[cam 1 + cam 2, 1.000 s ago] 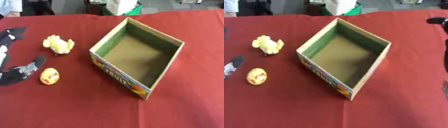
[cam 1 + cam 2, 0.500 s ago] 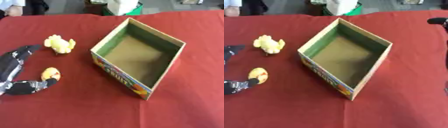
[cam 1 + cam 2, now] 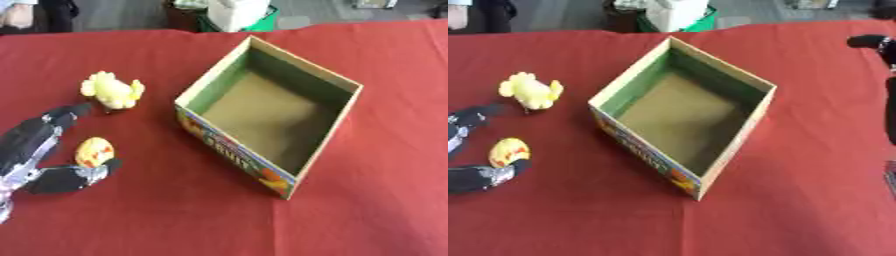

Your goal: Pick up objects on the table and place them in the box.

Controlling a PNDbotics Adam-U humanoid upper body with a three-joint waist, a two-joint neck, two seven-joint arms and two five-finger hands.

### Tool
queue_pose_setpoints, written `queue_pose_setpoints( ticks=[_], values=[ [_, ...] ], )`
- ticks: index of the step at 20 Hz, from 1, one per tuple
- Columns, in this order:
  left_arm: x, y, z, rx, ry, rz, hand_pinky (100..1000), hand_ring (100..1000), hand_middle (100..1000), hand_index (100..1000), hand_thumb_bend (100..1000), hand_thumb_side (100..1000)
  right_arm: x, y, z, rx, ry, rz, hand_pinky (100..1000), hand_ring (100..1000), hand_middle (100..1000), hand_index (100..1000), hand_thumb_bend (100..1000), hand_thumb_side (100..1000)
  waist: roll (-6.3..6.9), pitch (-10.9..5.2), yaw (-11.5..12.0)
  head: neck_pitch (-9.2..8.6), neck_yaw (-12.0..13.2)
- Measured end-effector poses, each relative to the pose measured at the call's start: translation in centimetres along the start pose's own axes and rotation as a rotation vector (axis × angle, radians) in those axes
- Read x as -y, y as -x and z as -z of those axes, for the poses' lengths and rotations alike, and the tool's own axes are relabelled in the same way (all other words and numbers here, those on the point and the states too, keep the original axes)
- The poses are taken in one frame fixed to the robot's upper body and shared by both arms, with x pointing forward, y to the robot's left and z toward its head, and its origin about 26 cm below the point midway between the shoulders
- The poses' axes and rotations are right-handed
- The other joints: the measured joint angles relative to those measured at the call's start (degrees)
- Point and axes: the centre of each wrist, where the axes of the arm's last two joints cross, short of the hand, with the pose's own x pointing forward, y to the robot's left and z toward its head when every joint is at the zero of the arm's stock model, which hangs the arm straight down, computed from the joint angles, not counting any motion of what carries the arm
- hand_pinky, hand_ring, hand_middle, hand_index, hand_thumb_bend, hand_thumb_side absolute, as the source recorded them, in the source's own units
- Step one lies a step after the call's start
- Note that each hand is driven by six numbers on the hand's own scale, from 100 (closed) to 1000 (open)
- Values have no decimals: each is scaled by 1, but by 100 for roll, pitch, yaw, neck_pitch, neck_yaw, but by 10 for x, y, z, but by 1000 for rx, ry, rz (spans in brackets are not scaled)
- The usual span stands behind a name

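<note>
A: Left hand (image 3: 35,150), lower left of frame: fingers and thumb spread apart, set either side of a small yellow-orange egg-shaped thing (image 3: 94,151) on the red cloth (image 3: 175,210); no grip is seen

B: Yellow plush toy (image 3: 112,90) noted up-left, beside the box (image 3: 328,137). Box seen empty, centre frame. Right hand (image 3: 885,75) glimpsed at right edge; its state cannot be told

A red cloth (image 3: 175,220) covers the worktop. Beyond its far edge stands a white container (image 3: 234,12) against something green (image 3: 267,21) on a grey floor (image 3: 131,12).
</note>
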Motion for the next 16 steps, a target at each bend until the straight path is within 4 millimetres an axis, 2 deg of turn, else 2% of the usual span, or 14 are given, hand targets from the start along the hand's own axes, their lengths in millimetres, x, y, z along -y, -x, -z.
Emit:
queue_pose_setpoints(
  ticks=[4,10,16],
  values=[
    [-3,-2,3,-31,46,-1,751,795,827,969,456,638,0,0,0,-2,0,1,654,894,677,866,100,1000,-6,16,-29,-23,0],
    [-6,2,5,-53,115,31,757,805,834,945,461,596,-1,1,-2,-6,6,5,654,894,676,866,100,1000,-7,28,-27,-49,10],
    [-10,11,6,-68,178,86,762,812,837,930,484,590,-1,1,-3,-11,5,4,655,894,676,866,100,1000,-6,28,-24,-51,18]
  ],
)
